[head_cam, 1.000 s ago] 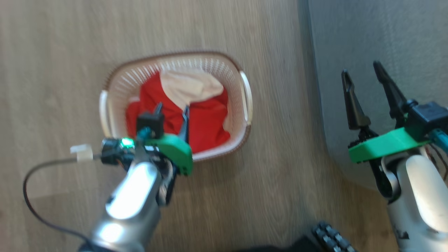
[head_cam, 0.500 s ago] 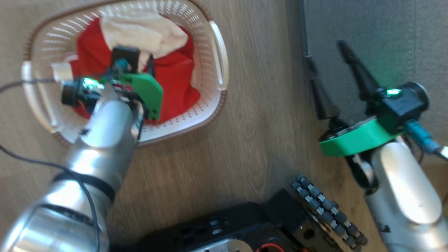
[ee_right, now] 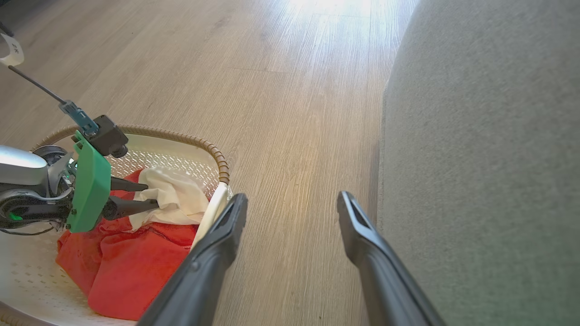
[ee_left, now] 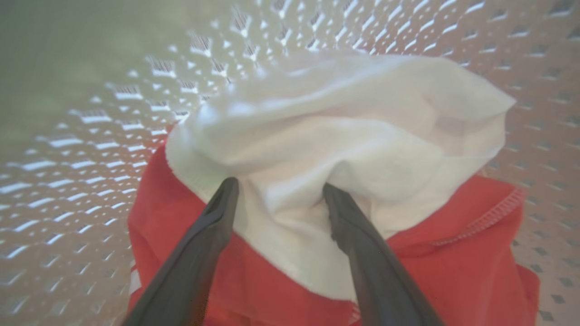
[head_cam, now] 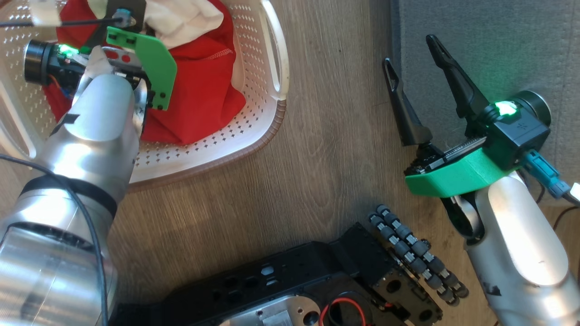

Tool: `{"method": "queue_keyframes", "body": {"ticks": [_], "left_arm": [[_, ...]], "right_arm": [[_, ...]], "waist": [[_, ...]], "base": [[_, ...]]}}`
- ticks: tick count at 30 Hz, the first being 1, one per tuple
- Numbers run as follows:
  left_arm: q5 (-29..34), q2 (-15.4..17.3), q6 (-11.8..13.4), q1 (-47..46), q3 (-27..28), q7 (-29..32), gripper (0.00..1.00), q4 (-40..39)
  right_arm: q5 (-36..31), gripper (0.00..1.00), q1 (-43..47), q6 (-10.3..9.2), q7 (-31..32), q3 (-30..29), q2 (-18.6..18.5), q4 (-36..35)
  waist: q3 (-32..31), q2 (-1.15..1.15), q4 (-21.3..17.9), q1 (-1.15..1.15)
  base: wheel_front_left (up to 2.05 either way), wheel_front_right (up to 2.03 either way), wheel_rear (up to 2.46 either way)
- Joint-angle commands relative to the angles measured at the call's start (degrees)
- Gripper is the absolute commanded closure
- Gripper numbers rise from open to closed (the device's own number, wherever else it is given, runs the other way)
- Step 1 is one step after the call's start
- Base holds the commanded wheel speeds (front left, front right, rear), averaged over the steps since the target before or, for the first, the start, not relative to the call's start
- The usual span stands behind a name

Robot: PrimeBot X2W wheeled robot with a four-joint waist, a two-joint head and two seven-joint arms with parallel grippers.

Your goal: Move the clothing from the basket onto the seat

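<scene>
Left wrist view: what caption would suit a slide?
The left gripper, open, presses into the white part of the clothing in the basket.

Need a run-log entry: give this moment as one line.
stage: pre-grasp | left gripper: open, astride white fold of clothing in basket | right gripper: open, at seat edge
</scene>
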Motion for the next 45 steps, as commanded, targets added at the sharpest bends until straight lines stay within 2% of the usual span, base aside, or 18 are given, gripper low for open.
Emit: {"method": "queue_keyframes", "body": {"ticks": [1,8,11,17,18,19,20,25,33,37,41,44,45], "left_arm": [[0.83,1.41,-0.42,0.42,-0.59,2.56,0.00,0.07],[3.60,2.00,-1.23,-0.24,-4.48,11.13,0.00,0.20],[2.83,2.24,-0.19,-0.36,-3.99,13.39,0.00,0.21],[2.39,1.66,-0.78,-0.26,-4.62,17.25,0.00,0.22],[2.18,1.54,-0.84,-0.31,-4.56,17.44,0.41,0.22],[2.05,1.43,-0.94,-0.34,-4.58,17.47,0.97,0.22],[1.98,1.35,-1.11,-0.31,-4.67,17.62,1.00,0.22],[1.12,1.38,-1.37,0.18,-4.49,17.51,1.00,0.22],[-1.75,2.24,-0.11,1.82,-2.28,14.63,1.00,0.23],[-2.88,1.87,0.30,3.80,-1.54,10.45,1.00,0.23],[-4.51,0.91,-0.18,7.19,-0.71,8.39,1.00,0.23],[-7.17,0.20,-0.69,10.30,1.52,3.45,1.00,0.22],[-7.17,0.20,-0.69,10.30,1.52,3.45,1.00,0.22]], "right_arm": [[0.70,0.00,2.65,-0.01,-0.27,0.59,-0.44,-0.47],[0.87,0.00,3.10,-0.01,-0.27,1.03,-0.46,-0.35],[2.36,0.00,3.61,-0.01,-0.27,1.31,0.04,1.96],[2.81,0.00,2.92,-0.01,-0.27,2.14,0.50,1.56],[2.76,0.00,2.96,-0.01,-0.27,2.17,0.48,1.37],[2.70,0.00,2.98,-0.01,-0.27,2.18,0.43,1.21],[2.63,0.00,3.00,-0.01,-0.27,2.15,0.37,1.09],[2.29,0.00,2.76,-0.01,-0.27,1.35,0.24,0.92],[2.00,0.00,0.70,-0.01,-0.27,1.77,0.90,1.59],[1.02,0.00,0.41,-0.01,-0.27,0.65,1.09,2.55],[0.41,0.00,1.17,-0.01,-0.27,0.68,1.12,3.68],[-0.15,0.00,2.12,-0.01,-0.27,0.66,1.09,4.63],[-0.15,0.00,2.12,-0.01,-0.27,0.66,1.09,4.63]], "waist": [[0.22,0.00,0.01,0.00],[0.56,0.00,0.09,0.00],[0.72,0.00,0.15,0.00],[1.17,0.00,0.21,0.00],[1.26,0.00,0.23,0.00],[1.32,0.00,0.25,0.00],[1.38,0.00,0.27,0.00],[1.31,0.00,0.30,0.00],[-0.70,0.00,-0.41,0.00],[-4.23,0.00,0.14,0.00],[-9.37,0.00,0.78,0.00],[-14.15,0.00,1.03,0.00],[-14.15,0.00,1.03,0.00]], "base": [[0.00,0.00,0.00],[0.00,0.00,0.00],[0.00,0.00,0.00],[0.00,0.00,0.00],[0.00,0.00,0.00],[0.00,0.00,0.00],[0.00,0.00,0.00],[0.00,0.00,0.00],[0.00,0.00,0.00],[0.00,0.00,0.00],[0.00,0.00,0.00],[0.00,0.00,0.00],[0.00,0.00,0.00]]}}
